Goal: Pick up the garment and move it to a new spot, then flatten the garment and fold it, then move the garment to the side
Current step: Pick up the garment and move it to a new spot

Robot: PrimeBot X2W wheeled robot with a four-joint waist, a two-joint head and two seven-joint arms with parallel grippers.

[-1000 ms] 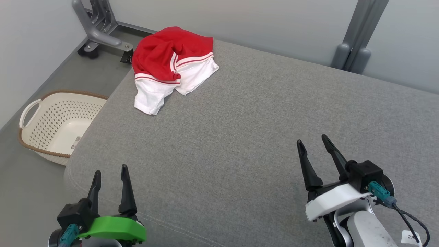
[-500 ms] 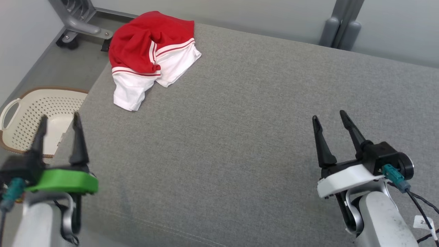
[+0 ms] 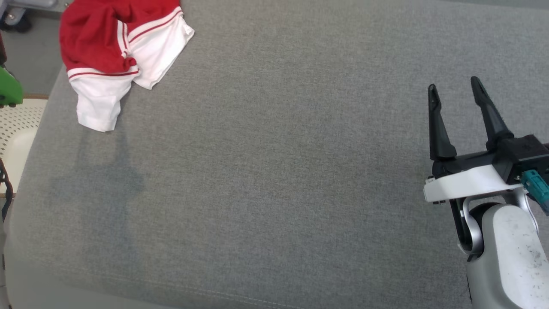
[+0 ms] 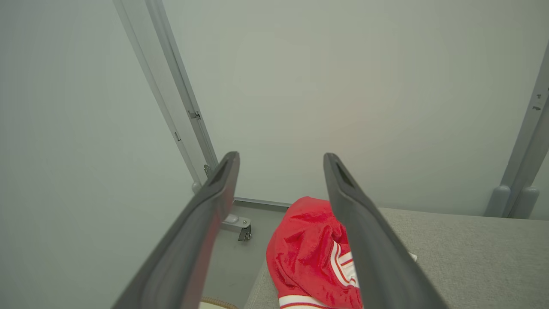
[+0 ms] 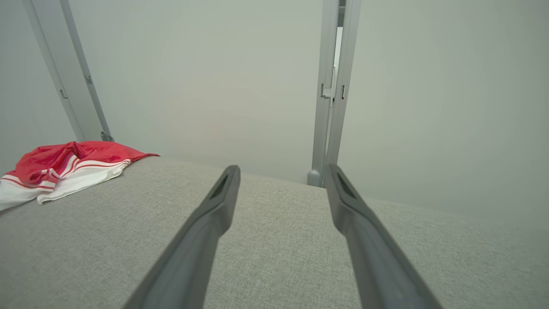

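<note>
Right gripper (image 3: 454, 83): right edge of the head view at mid-height, on a white mount above a pale forearm. Its two dark fingers point up the frame and stand wide apart with nothing between them. In its own wrist view (image 5: 281, 167) only bare fabric lies behind the gap.
Left gripper (image 4: 281, 156): fingers rise from the bottom centre of the left wrist view, spread wide and holding nothing.
Green mount (image 3: 6, 88): a sliver at the far left edge of the head view.
Cushion (image 3: 274, 171): grey woven surface across most of the head view, with a stitched seam along its lower edge.
Basket (image 3: 19, 120): cream and perforated, at the left edge of the head view beside the cushion's edge.
Garment (image 3: 107, 43): red and white with striped bands, crumpled at the upper left of the head view on the cushion's far left corner, well apart from the right gripper. In the left wrist view (image 4: 309, 253) it sits at bottom centre, partly behind the right-hand finger; in the right wrist view (image 5: 64, 167) it is at middle left.
Caster (image 4: 244, 234): on the floor beyond the garment.
Frame post (image 4: 171, 94): grey upright against the wall (image 4: 343, 86).
</note>
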